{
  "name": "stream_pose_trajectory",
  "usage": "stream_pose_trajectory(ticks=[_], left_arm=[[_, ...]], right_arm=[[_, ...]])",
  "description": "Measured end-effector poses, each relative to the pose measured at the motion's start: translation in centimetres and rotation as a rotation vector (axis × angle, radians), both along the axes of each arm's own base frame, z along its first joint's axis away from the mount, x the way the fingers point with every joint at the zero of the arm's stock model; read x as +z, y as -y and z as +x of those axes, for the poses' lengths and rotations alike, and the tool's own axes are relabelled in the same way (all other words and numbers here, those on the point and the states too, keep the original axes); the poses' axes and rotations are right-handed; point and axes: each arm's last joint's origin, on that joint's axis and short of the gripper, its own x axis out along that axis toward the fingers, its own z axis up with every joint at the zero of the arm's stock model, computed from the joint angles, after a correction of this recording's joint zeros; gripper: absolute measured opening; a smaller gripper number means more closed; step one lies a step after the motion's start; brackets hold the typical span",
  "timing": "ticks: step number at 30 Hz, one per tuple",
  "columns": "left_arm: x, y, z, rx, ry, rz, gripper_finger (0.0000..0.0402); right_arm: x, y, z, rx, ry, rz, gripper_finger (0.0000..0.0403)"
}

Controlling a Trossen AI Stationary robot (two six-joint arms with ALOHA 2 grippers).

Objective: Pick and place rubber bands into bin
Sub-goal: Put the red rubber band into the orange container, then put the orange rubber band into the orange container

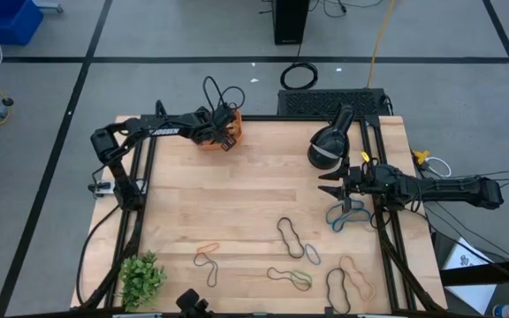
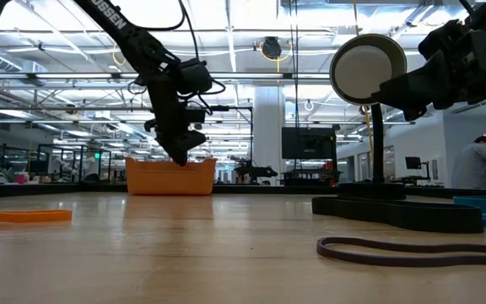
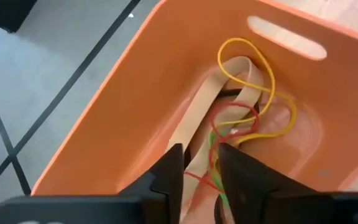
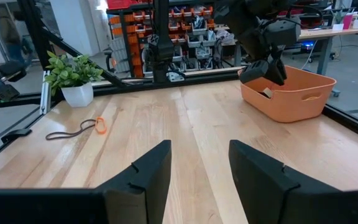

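Observation:
The orange bin (image 1: 212,140) stands at the table's far edge, left of the middle; it also shows in the low view (image 2: 170,177) and the right wrist view (image 4: 291,93). My left gripper (image 3: 201,177) is inside it, opening over a bundle of rubber bands (image 3: 199,163). A yellow band (image 3: 253,68) lies on the bin floor. My right gripper (image 1: 332,187) is open and empty above the table's right side, just beyond a teal band (image 1: 343,215). Loose bands lie on the near half: a black one (image 1: 290,237), an orange-and-black one (image 1: 206,258), a green one (image 1: 292,278) and a black-and-tan pair (image 1: 347,284). My left gripper is letting go of a wide tan band (image 3: 194,155) together with thin green and red bands (image 3: 215,167), its two fingers apart. The fingers come from above, slanting down into the bin. The bands' far ends (image 3: 238,71) lie slack on the bin floor.
A black stand with a round head (image 1: 328,146) is on the table's far right, close to my right gripper; its base (image 2: 395,211) shows in the low view. A small potted plant (image 1: 140,278) is at the near left corner.

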Motion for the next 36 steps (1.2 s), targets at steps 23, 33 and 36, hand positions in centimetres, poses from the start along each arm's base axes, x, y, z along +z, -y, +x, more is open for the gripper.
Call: stream_pose_trajectory(ticks=[23,33,36], left_arm=[[15.1,13.9,-5.0,-0.619,0.411,-0.034,0.0204],[14.4,25.0,-5.5,-0.852,0.369,-0.237,0.0203],[12.9,27.8,-4.9,-0.868,0.301,-0.243,0.0203]], right_arm=[[0.0,0.0,0.0,0.002,-0.002,-0.033,0.0155],[0.0,0.0,0.0,0.002,-0.002,-0.025,0.0155],[0.0,0.0,0.0,0.001,-0.004,-0.013,0.0155]])
